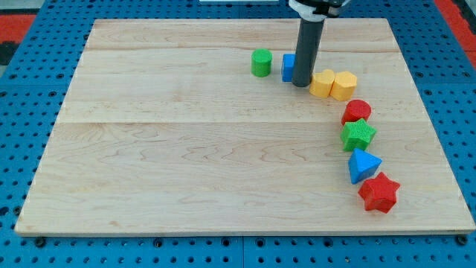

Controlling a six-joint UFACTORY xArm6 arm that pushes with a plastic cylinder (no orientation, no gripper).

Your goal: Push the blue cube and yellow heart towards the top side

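The blue cube (pixel 288 67) sits near the view's top, mostly hidden behind my rod. My tip (pixel 300 84) rests on the board at the cube's right side, touching or nearly touching it. Just right of the tip are two yellow blocks side by side: a yellow block (pixel 322 83) that looks like the heart, and a yellow hexagon-like block (pixel 344 85) against its right side. The tip stands between the blue cube and the left yellow block.
A green cylinder (pixel 261 62) stands left of the blue cube. Down the view's right run a red cylinder (pixel 357 112), a green star (pixel 359 135), a blue triangle (pixel 364 165) and a red star (pixel 379 193). The wooden board (pixel 186 149) lies on a blue pegboard.
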